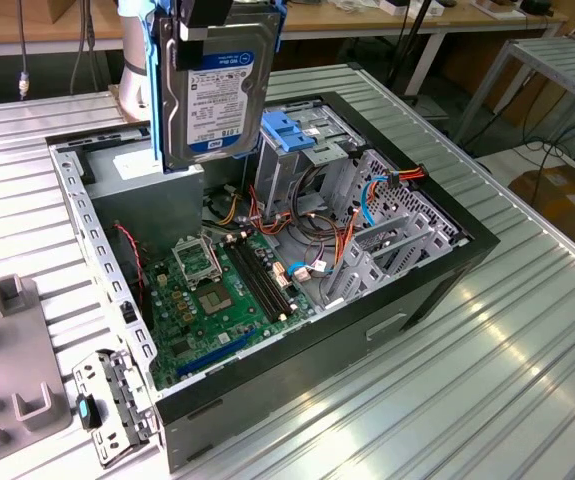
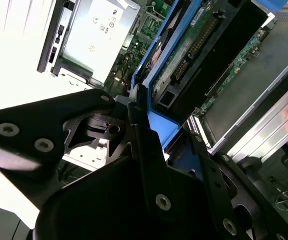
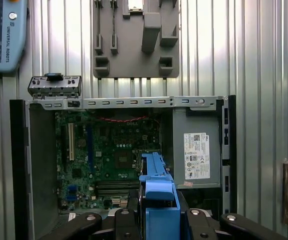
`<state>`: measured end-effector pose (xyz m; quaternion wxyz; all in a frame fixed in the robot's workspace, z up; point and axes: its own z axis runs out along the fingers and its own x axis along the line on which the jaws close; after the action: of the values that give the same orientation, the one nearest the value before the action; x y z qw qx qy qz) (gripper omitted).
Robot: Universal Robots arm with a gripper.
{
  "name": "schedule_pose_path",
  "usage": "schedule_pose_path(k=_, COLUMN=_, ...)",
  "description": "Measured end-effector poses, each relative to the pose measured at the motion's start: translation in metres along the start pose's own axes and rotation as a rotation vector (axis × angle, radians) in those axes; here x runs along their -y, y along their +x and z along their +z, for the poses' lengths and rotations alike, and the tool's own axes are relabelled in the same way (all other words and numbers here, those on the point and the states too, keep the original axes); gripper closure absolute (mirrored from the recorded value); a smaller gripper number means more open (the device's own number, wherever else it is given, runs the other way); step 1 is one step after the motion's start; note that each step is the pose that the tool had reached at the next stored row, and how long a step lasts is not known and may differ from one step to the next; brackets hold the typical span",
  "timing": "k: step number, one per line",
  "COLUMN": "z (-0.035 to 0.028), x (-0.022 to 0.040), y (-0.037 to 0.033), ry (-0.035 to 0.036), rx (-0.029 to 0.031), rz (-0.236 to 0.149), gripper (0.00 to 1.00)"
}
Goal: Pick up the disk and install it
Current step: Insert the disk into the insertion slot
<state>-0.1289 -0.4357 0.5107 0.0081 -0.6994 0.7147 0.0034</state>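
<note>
— What's closest?
— A shiny ribbed aluminium table (image 1: 487, 380). An open black computer case (image 1: 297, 385) sits on it, with sheet-metal walls.
— What's inside?
— A flat green motherboard (image 1: 217, 300), a boxy grey power supply (image 3: 180, 145) and a metal drive cage (image 1: 297, 170) with a blue plastic top.
— And the gripper?
— The gripper (image 1: 212, 15) is at the far end. Its black fingers are closed to the drive's thickness and clamp the disk (image 1: 217, 95) by its blue rails. The disk hangs upright above the case.
</note>
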Motion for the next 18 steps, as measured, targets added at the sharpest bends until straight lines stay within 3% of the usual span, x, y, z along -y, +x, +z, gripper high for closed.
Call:
schedule_pose_path(k=12, z=0.0000, x=0.0000, y=0.0004, ry=0.0000, rx=0.0000, rz=0.000, gripper=0.63)
schedule_pose_path(k=18, z=-0.0001, x=0.0016, y=0.0227, ry=-0.0095, rx=-0.0014, rz=0.000, gripper=0.63)
